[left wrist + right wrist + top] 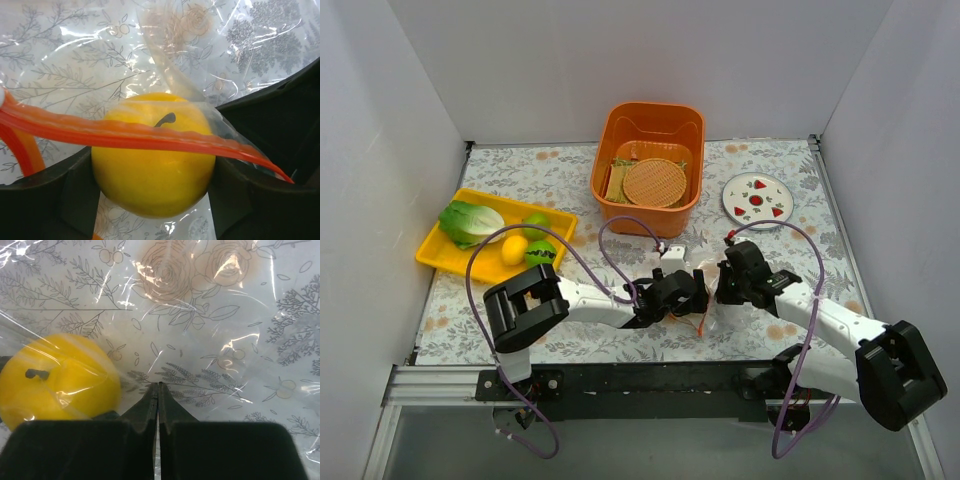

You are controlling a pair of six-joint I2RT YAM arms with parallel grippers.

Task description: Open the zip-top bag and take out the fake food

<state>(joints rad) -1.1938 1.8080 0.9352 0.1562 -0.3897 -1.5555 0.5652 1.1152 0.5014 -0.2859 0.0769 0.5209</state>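
Yellow apple clamped between left jaws, orange zip strip (125, 134) draped across it; right jaws pinched shut on zip-top bag (215, 330) film, apple just beside them. Likely fault: strip snags during withdrawal, dragging film from the right pinch.

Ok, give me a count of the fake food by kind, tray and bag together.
Cabbage piece: 1, on the yellow tray
Plain green fruit: 1, on the tray
Watermelon: 1, on the tray
Lemon: 1, on the tray
Yellow apple: 1, held by the left gripper at the mouth of the zip-top bag
Total: 5
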